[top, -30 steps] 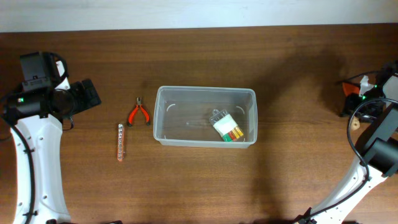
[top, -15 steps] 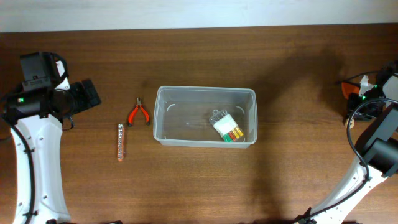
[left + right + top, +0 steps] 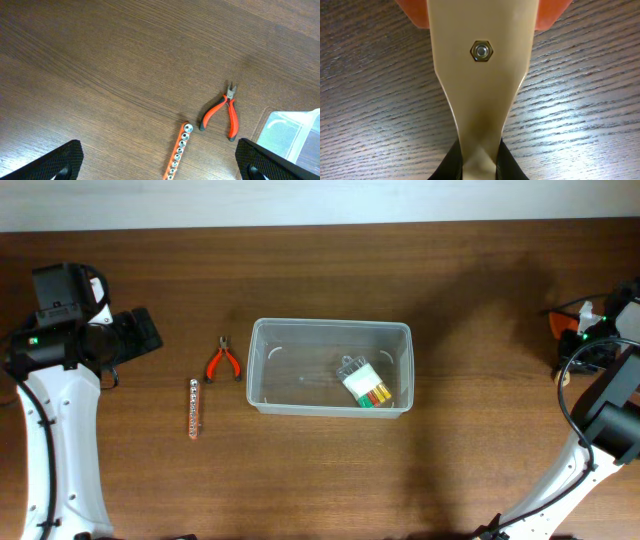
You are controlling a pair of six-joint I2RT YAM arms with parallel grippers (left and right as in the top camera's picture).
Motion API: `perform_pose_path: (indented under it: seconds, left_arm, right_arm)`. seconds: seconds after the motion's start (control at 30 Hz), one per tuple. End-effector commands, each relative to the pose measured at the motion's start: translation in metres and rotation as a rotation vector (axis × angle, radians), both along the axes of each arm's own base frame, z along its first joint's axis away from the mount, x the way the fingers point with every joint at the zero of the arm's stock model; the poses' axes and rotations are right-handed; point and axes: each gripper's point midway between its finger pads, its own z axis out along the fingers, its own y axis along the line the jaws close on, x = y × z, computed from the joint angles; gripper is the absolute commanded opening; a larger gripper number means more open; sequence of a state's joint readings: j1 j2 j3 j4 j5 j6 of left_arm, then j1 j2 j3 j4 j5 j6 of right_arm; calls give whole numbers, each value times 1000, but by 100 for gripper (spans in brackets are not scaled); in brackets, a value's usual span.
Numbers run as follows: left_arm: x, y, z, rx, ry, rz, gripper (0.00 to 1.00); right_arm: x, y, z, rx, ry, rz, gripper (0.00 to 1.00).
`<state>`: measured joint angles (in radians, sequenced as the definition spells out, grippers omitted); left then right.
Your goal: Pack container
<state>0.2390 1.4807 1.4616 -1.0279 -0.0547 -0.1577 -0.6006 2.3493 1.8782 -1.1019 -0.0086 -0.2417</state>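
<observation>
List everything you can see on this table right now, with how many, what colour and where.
container: one, clear plastic, middle of the table.
packet: one, clear with a white label and coloured contents, inside the container at its right end.
pliers: one, red handles, just left of the container.
socket rail: one, orange strip with metal sockets, left of the container, below the pliers in the overhead view.
tan-handled tool: one, tan handle with a hex nut, orange part beyond it, at the table's right edge.
table: one, dark brown wood.
left arm: one, white and black, far left, jaws wide open and empty.
right arm: one, white and black, far right, jaws closed on the tan-handled tool.
</observation>
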Motion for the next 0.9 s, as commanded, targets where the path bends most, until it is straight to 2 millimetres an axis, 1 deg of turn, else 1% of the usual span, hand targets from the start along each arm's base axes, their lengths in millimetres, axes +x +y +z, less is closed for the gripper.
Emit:
perform_pose_path:
  seconds: [0.0,0.1,0.23,0.33,0.37,0.4,0.47,0.57,0.67,0.7,0.8,0.87]
  left_arm:
    - [-3,-1,5,-13,-18,7,99]
    - [-3,-1,5,-13,-18,6,99]
    - [-3,-1,5,-13,-18,6,99]
    - [-3,-1,5,-13,-18,7,99]
    - [-3,-1,5,-13,-18,7,99]
    - [-3,-1,5,-13,-18,7,99]
    - [-3,-1,5,-13,-18,6,99]
    - [-3,-1,5,-13,-19,6,99]
    - [-3,-1,5,-14,-17,6,99]
    - [-4,-1,4,-14,-14,6,99]
    - [-6,-2,3,-17,-5,6,99]
    - [-8,-2,2,-19,5,6,99]
  right_arm:
    - [-12,4,-19,18,55,-14,4]
    - [-1,8,-5,36,15,-37,4]
    - [24,15,32,39,-82,-10,4]
    - [44,24,72,0,-150,31,4]
    - [52,31,92,-17,-181,60,4]
    - [56,36,103,-27,-198,81,4]
    - [68,52,133,-47,-250,152,4]
    - [82,91,184,-79,-335,297,4]
    - [89,146,234,-84,-428,498,4]
    - [90,170,252,-84,-468,575,4]
    - [86,223,289,-95,-556,733,4]
    - [80,256,307,-116,-599,845,4]
